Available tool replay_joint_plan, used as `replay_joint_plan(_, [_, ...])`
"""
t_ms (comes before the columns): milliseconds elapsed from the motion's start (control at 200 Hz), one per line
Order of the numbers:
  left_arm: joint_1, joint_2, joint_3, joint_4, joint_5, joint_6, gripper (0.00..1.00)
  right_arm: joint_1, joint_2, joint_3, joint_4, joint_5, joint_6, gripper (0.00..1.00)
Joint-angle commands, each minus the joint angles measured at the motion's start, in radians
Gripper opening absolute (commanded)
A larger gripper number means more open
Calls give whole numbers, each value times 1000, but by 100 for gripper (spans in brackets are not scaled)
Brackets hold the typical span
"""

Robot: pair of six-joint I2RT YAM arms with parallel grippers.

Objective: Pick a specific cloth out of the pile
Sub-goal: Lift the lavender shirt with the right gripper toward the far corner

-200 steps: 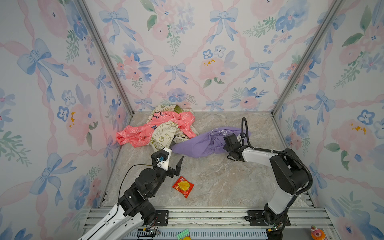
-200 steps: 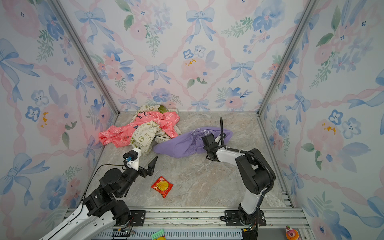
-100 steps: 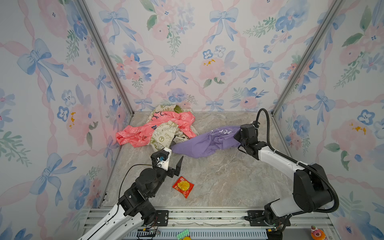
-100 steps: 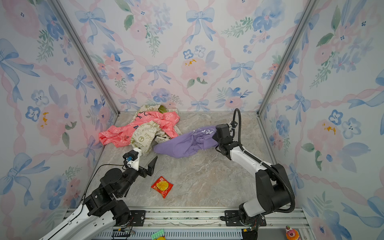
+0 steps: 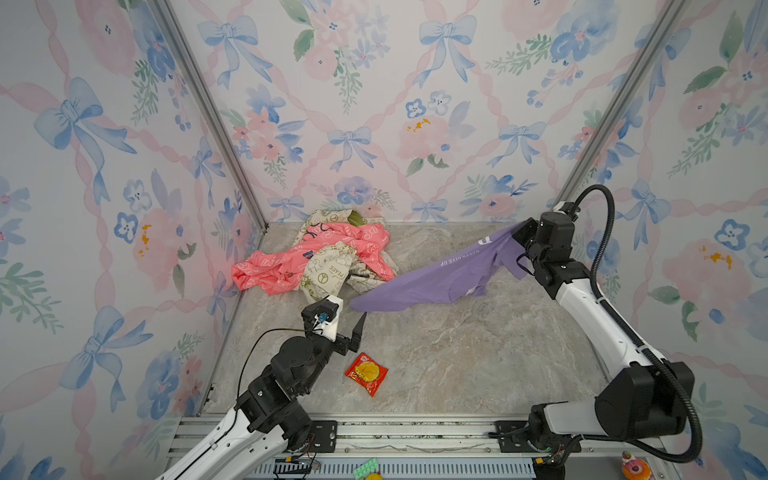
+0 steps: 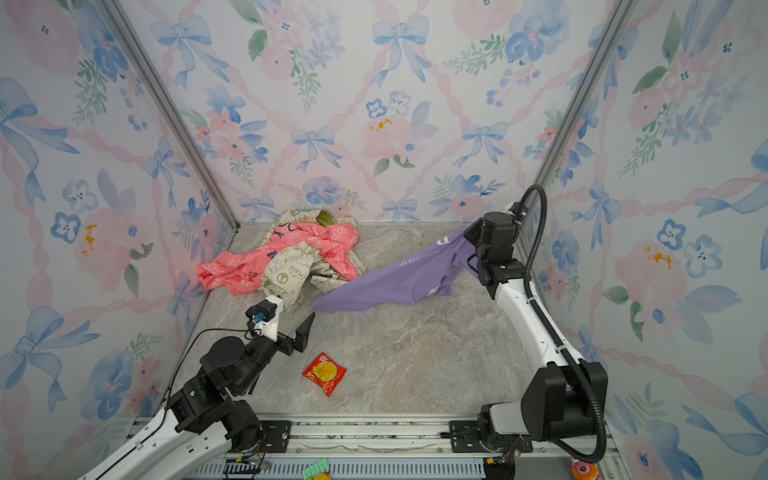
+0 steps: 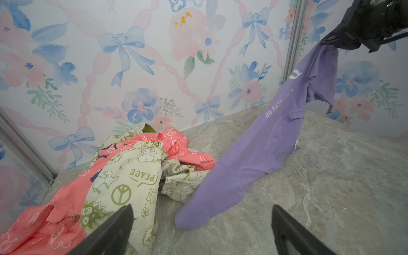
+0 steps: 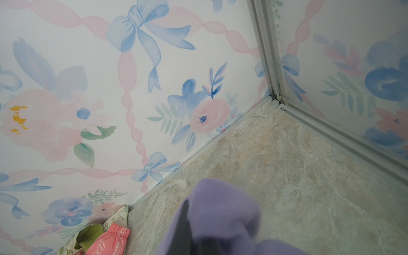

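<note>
Lifting toward the back right corner, the right gripper, jaws clamped on the cloth, has drawn it off the pile, nearly finishing the pick; its low end trails on the table beside that pile, and the left gripper idles, jaws apart

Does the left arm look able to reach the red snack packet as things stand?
Probably yes: the left gripper is open, and the snack packet lies uncovered close beside it, nothing between.
</note>
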Motion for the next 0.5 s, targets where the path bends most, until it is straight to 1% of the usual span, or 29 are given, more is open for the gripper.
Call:
replay_joint_plan(0, [7,-3,-15,-4,-20,21,98,-39,-10,93,5,1,-27,0])
replay_joint_plan(120, [8,3,-15,-5,-20,21,98,-65,9,172,3,5,-28,0])
replay_joint_plan(295, [10,11,-13,-5,-14,23,98,-69,45,275,-8,4,-33,0])
replay_joint_plan(475, [16,23,-12,-4,5,26,98,-47,118,342,-11,-58,-33,0])
replay_joint_plan(495, [16,25,-13,-4,5,25,98,-42,128,350,-13,-64,-64,0])
